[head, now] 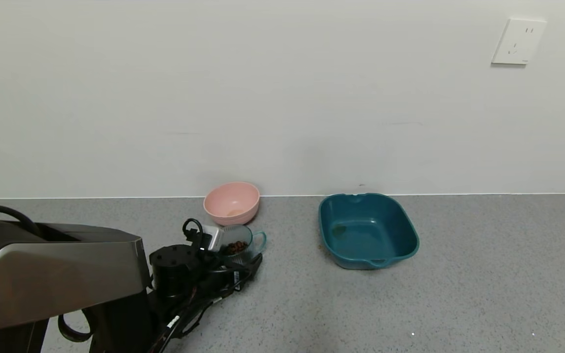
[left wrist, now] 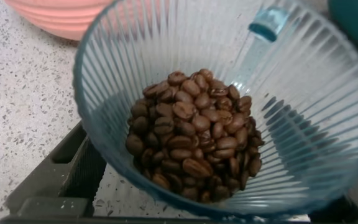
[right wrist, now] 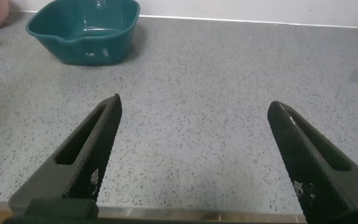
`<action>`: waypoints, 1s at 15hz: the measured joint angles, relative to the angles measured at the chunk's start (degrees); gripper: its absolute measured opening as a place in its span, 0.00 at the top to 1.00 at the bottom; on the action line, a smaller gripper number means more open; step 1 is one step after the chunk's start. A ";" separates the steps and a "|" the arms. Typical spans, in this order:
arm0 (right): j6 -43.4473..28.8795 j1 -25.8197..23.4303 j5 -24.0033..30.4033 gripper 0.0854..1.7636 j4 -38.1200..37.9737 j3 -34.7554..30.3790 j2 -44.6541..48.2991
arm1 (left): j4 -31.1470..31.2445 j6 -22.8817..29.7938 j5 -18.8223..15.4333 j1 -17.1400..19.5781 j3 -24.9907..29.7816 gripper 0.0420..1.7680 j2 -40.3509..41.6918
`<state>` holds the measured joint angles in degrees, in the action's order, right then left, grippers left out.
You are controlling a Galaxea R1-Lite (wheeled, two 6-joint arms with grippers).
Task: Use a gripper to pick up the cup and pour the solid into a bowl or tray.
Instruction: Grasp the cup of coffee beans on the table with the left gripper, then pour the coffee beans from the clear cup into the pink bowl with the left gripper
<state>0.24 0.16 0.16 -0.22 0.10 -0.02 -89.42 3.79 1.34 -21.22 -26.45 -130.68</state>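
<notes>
The left arm shows a broad brushed silver-grey metal shell (head: 57, 274) with a dark underside and black housing beneath. A thick black hose (head: 5, 212) arcs above it. Ahead sits a black cylindrical joint (head: 174, 269) with small round holes in its flat top. Thin black cables (head: 192, 226) loop over it, 1 carrying a white label, beside a small silver-grey block (head: 214, 237). The left gripper (head: 243, 262) ends in matte black fingers with slotted recesses. The right gripper (right wrist: 197, 155) has 2 long, tapered black fingers (right wrist: 86, 155) with dotted textured inner faces, slotted outer sides and small white print.
</notes>
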 joint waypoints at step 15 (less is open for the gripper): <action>0.00 0.00 0.00 0.03 0.01 0.00 0.00 | 0.00 0.83 2.34 0.06 -4.58 0.03 -3.16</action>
<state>0.24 0.16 0.16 -0.21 0.10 -0.02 -89.42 4.62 3.68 -21.16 -31.04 -133.84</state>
